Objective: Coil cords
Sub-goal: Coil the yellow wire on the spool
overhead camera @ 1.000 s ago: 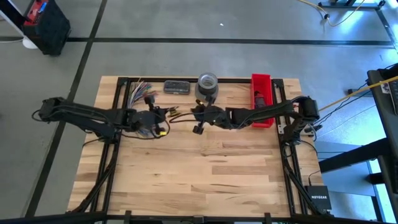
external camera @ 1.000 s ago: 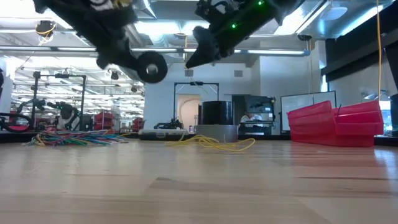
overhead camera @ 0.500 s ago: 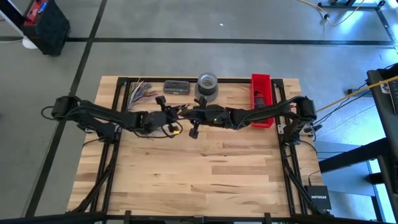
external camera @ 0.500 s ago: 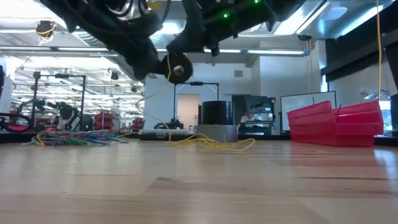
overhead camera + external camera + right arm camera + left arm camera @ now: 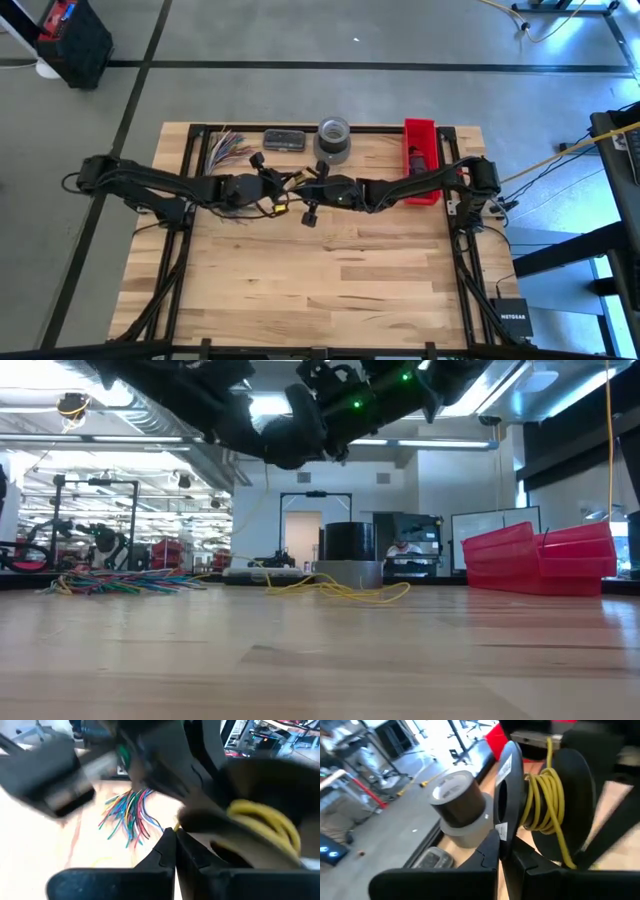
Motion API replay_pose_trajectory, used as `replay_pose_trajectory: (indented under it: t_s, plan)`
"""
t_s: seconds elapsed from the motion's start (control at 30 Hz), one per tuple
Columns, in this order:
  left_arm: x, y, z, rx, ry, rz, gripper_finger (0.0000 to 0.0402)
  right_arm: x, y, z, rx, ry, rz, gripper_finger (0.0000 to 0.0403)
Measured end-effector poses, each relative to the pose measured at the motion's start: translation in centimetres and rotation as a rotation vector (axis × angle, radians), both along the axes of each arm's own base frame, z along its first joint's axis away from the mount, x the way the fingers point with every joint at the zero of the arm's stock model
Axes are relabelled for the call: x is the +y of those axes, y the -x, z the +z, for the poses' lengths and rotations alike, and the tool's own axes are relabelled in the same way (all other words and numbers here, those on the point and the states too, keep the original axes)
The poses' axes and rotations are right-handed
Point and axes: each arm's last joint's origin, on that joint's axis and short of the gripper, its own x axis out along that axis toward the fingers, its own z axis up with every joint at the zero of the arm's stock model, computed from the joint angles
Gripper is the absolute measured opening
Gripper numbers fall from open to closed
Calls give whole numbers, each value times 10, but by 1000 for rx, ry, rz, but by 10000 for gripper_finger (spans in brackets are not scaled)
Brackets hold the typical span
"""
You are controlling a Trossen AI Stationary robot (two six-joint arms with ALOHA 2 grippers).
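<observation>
In the high view, a loose bundle of cords (image 5: 227, 146) lies at the table's (image 5: 330, 290) upper left, a small flat device (image 5: 284, 140) right of it, then a tape roll (image 5: 333, 138), and a bin (image 5: 421, 160) at upper right

A grey tape roll (image 5: 333, 139) is standing upright at the table's (image 5: 330, 290) far edge, just beyond where the pincers are meeting. A flat dark box (image 5: 284, 140) is lying beside it, nearer the left pincer. A red bin (image 5: 421, 150) is sitting past the right pincer's arm (something dark is lying inside).
</observation>
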Motion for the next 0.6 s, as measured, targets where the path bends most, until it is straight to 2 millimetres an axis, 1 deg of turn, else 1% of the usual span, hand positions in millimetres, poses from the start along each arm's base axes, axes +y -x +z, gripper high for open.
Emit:
replay_pose_trajectory:
  t_s: [0.2, 0.27, 0.37, 0.43, 0.5, 0.6]
  plan:
    - [-4, 19, 13, -15, 58, -55, 0, -1, 2, 2, 35, 64, -29, 3]
    - [-5, 24, 17, -18, 75, -75, 0, -2, 6, -4, 92, 79, -57, 3]
    - [-5, 28, 23, -42, 87, -87, 0, -4, 7, -11, 142, 79, -67, 3]
    - [-5, 28, 22, -35, 93, -98, 0, -4, 7, -8, 122, 61, -76, 6]
    - [-6, 27, 20, -23, 98, -115, 0, -3, 7, -7, 120, 43, -89, 19]
    - [-6, 28, 20, -22, 92, -116, 0, -3, 10, -11, 163, 44, -98, 59]
